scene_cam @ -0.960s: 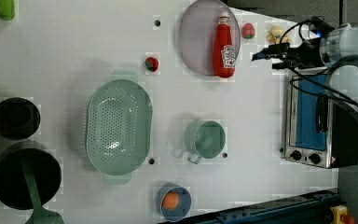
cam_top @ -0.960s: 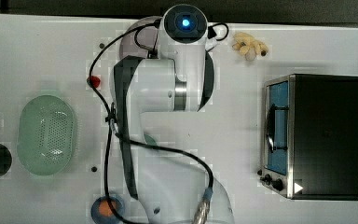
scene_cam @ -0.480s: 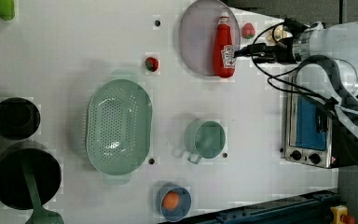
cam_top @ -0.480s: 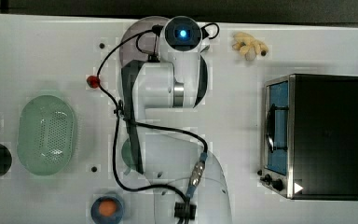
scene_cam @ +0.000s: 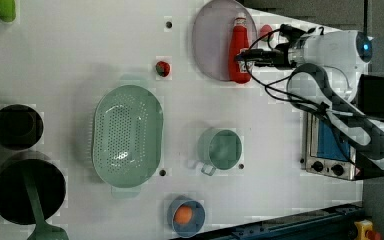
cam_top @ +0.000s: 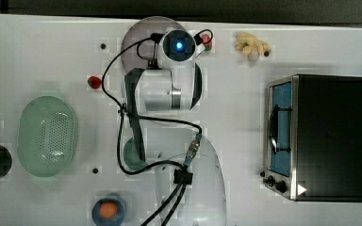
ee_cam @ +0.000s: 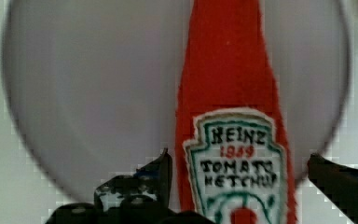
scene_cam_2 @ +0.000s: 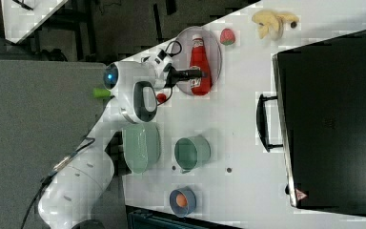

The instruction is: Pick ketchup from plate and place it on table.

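The gripper (ee_cam: pixel 237 172) is held wide open around the ketchup (ee_cam: pixel 230 116); it should be squeezed shut gently, mid-label.

Three overhead views sharing the table (cam_top: pixel 37 52), wrist view close above the plate (ee_cam: pixel 98 93).

A white table (scene_cam: pixel 80 45) carries a lilac plate (scene_cam: pixel 212 45); just beside the plate sit two strawberries (scene_cam: pixel 163 68), farther off a green basket (scene_cam: pixel 126 136), mug (scene_cam: pixel 221 149) and toaster oven (cam_top: pixel 318 136).
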You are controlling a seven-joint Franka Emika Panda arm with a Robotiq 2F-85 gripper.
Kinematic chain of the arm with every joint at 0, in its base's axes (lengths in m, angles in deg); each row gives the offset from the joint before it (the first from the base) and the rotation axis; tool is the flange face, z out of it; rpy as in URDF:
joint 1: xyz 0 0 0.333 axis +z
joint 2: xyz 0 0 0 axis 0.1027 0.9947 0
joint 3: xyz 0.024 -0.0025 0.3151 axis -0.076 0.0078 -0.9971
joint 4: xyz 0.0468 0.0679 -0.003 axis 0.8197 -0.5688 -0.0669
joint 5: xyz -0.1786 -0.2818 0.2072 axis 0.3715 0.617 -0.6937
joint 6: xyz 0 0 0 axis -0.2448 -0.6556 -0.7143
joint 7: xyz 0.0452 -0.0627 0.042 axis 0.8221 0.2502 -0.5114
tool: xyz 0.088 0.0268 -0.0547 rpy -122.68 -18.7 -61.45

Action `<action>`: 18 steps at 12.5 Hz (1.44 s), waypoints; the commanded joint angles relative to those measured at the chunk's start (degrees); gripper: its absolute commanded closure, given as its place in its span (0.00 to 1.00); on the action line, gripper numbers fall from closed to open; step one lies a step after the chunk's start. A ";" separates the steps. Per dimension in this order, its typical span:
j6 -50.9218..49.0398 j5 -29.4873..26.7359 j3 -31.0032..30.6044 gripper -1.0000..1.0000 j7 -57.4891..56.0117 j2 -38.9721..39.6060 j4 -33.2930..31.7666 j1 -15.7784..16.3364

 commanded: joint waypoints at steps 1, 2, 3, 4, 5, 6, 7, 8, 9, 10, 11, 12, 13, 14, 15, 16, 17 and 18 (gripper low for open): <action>3.82 0.36 0.05 0.00 -2.22 2.04 0.70 0.42; 4.32 0.36 0.13 0.00 -2.15 2.76 0.92 0.42; 4.36 0.36 0.18 0.00 -2.11 3.32 1.25 0.42; 4.43 0.36 0.08 0.05 -2.12 3.45 1.52 0.43; 4.49 0.36 0.04 0.17 -2.13 3.44 1.86 0.45; 4.51 0.36 0.12 0.29 -2.12 3.34 2.14 0.38; 4.53 0.35 0.01 0.37 -2.12 2.80 2.44 0.35; 4.49 0.34 0.06 0.37 -2.13 2.04 2.46 0.34; 4.50 0.23 -0.05 0.37 -2.12 0.95 2.62 0.31; 4.21 0.19 -0.07 0.37 -1.85 -0.46 2.62 0.33; 3.79 0.09 -0.07 0.37 -0.58 -1.93 2.61 0.28; 3.29 0.09 -0.06 0.37 0.73 -3.58 2.55 0.25; 2.48 0.09 -0.06 0.37 1.73 -5.25 2.46 0.26; 1.50 0.09 -0.06 0.37 2.80 -7.02 2.42 0.26; -0.28 0.09 0.00 0.37 3.81 -8.79 2.40 0.24; -3.22 0.09 0.08 0.37 4.49 -10.70 2.35 0.17; -6.57 0.09 0.09 0.37 5.02 -12.69 2.25 0.07; -9.92 0.09 0.15 0.37 5.89 -14.71 2.07 -0.08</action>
